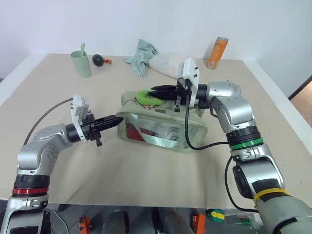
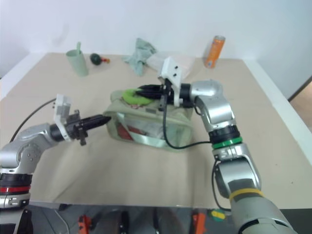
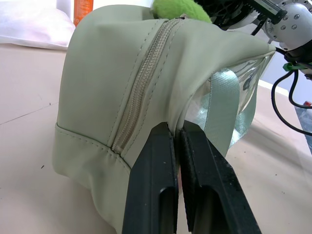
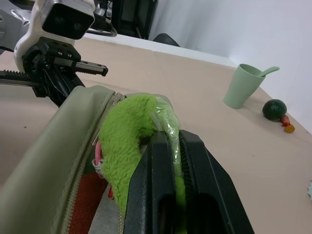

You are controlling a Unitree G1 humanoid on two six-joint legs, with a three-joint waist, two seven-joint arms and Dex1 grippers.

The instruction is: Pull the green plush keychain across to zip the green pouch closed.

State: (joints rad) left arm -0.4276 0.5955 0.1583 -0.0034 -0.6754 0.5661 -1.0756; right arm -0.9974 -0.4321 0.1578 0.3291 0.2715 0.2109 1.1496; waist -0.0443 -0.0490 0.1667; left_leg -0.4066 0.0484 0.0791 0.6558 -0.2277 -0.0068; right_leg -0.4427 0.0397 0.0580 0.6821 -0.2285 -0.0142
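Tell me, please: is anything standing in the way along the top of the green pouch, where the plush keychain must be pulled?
Nothing visible does. The right pincer is shut on the green plush keychain at the left end of the green pouch. The pouch top toward the right arm shows only that arm's own pincer above it. The left pincer grips the pouch's end.

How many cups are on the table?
1. The green cup stands at the table's far left corner, a spoon in it, beside a dark green toy. The orange can isn't counted.
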